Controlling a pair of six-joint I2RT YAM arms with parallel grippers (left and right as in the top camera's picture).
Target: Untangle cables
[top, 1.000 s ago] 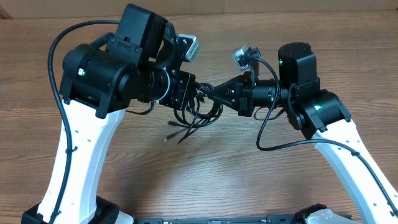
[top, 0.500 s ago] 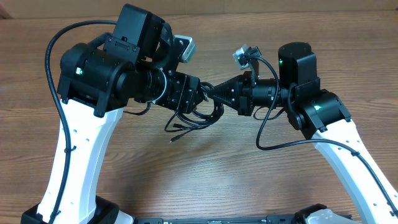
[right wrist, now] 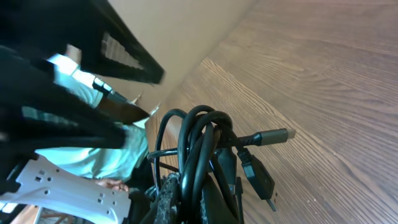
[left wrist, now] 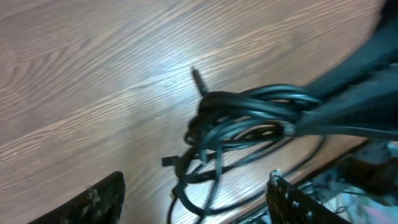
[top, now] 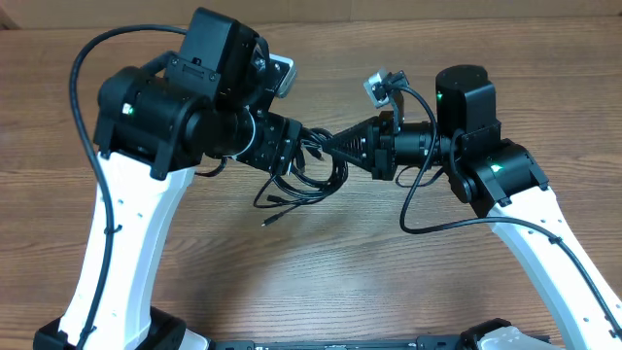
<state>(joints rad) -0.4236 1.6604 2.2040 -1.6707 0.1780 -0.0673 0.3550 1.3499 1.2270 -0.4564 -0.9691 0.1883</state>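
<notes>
The cables (top: pixel 311 180) are a tangled bundle of thin black cords hanging between the two arms above the wooden table (top: pixel 340 282). My right gripper (top: pixel 327 145) is shut on the bundle; in the right wrist view the cables (right wrist: pixel 200 140) loop out from between its fingers (right wrist: pixel 174 193), and a plug tip (right wrist: pixel 273 135) sticks out to the right. My left gripper (top: pixel 294 148) stands open just left of the bundle. In the left wrist view the cables (left wrist: pixel 249 115) hang beyond its spread fingers (left wrist: pixel 102 196), and only a loose loop reaches between them. A loose end (top: pixel 270 221) dangles lowest.
Thick black wires (top: pixel 86 126) run along the left arm, and another (top: pixel 428 219) along the right arm. The white arm links (top: pixel 117 253) rise from the near table edge on both sides. Bare wood lies in front of the bundle.
My left gripper has opened and let go of the cables, drawing back slightly to the left. The loose ends have sagged down and to the left. The right gripper has held still.
</notes>
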